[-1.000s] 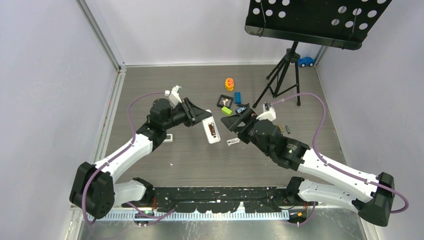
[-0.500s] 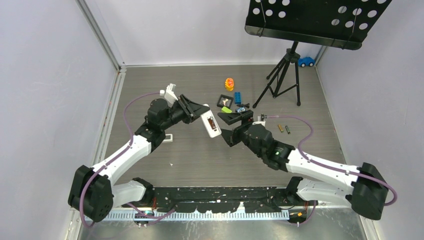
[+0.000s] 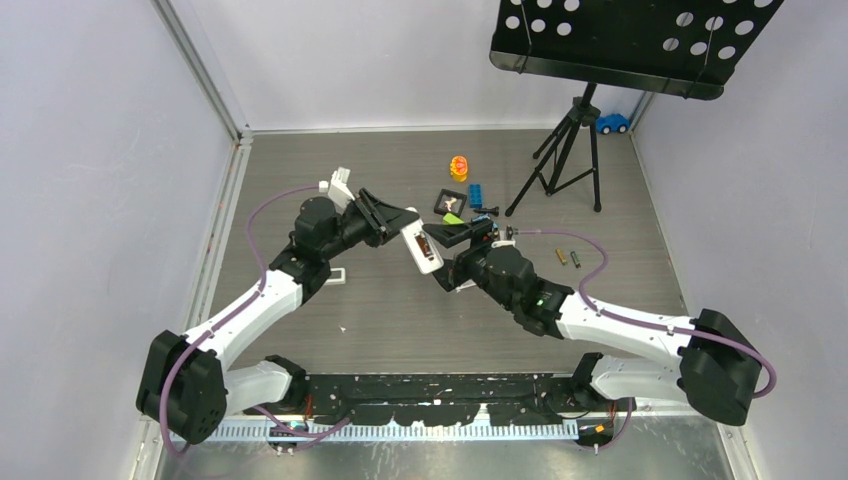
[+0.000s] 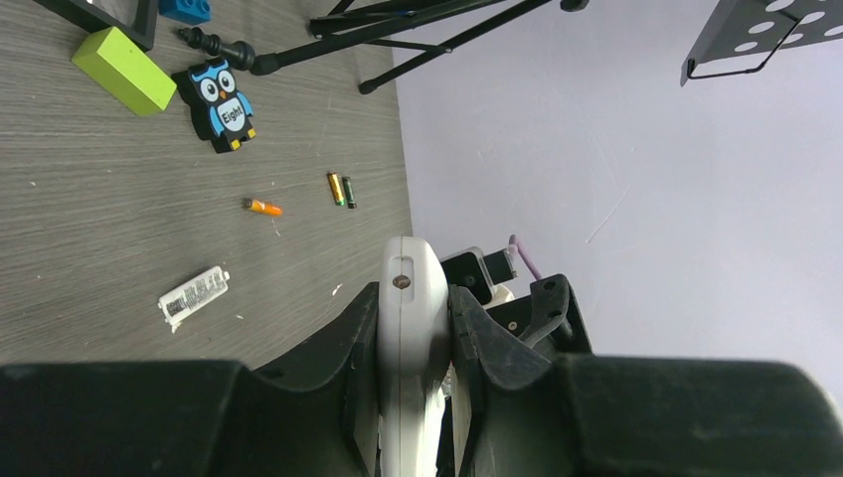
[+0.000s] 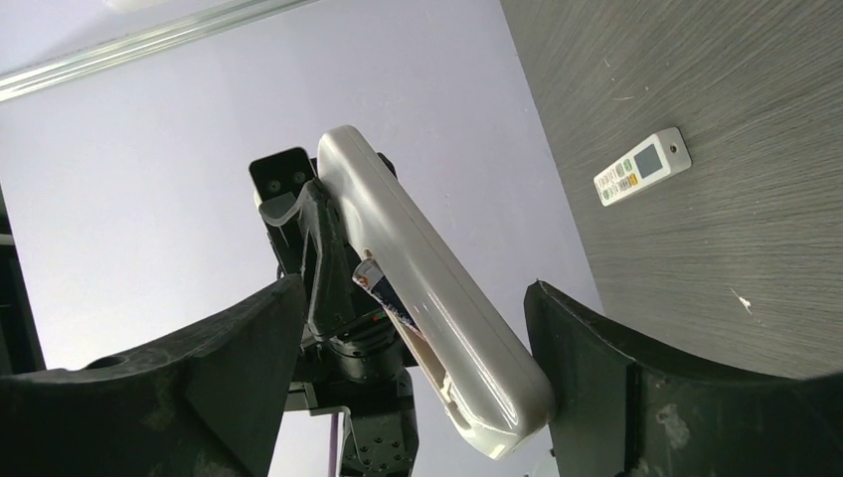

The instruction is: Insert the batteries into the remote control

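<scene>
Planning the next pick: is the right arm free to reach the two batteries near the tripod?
Probably yes. The right hand is open and empty near the remote control held by the left hand, and the batteries lie uncovered on the table beside that arm; it needs to pull back.

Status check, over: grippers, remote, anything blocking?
Left gripper shut on remote control, held off the table. Right gripper open, empty, close to it. Three batteries loose on table. Nothing in the way.

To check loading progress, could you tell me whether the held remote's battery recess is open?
Open: the remote control shows its recess uncovered.
</scene>
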`<act>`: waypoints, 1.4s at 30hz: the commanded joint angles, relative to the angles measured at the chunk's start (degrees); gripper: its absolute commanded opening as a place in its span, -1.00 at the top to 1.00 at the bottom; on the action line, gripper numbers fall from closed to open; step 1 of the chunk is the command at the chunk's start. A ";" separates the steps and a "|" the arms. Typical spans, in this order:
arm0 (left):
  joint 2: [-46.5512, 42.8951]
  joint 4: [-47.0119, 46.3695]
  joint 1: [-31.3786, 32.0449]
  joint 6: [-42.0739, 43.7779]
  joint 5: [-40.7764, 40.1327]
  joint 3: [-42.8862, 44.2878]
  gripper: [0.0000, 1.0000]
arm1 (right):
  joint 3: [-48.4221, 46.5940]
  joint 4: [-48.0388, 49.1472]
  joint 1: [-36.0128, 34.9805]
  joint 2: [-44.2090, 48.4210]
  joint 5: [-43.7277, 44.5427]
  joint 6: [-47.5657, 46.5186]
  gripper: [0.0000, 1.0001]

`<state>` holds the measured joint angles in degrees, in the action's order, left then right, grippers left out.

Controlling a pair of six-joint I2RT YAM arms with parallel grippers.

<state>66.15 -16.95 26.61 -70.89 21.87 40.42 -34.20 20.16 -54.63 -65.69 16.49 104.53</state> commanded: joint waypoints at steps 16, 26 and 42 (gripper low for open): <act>-0.13 -3.26 -0.24 0.45 2.21 1.33 1.00 | -2.70 9.75 0.93 -4.03 -3.45 -0.72 -0.60; -0.67 -4.61 -0.24 0.50 2.47 0.65 1.00 | -1.22 11.56 1.46 -3.77 -2.23 -0.04 -0.65; -1.20 -5.67 -0.24 0.16 2.59 0.53 1.00 | -0.78 13.96 2.21 -5.79 -4.72 1.03 -0.20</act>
<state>66.39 -20.23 26.46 -71.44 22.72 40.42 -34.85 28.71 -52.73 -71.42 11.35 104.47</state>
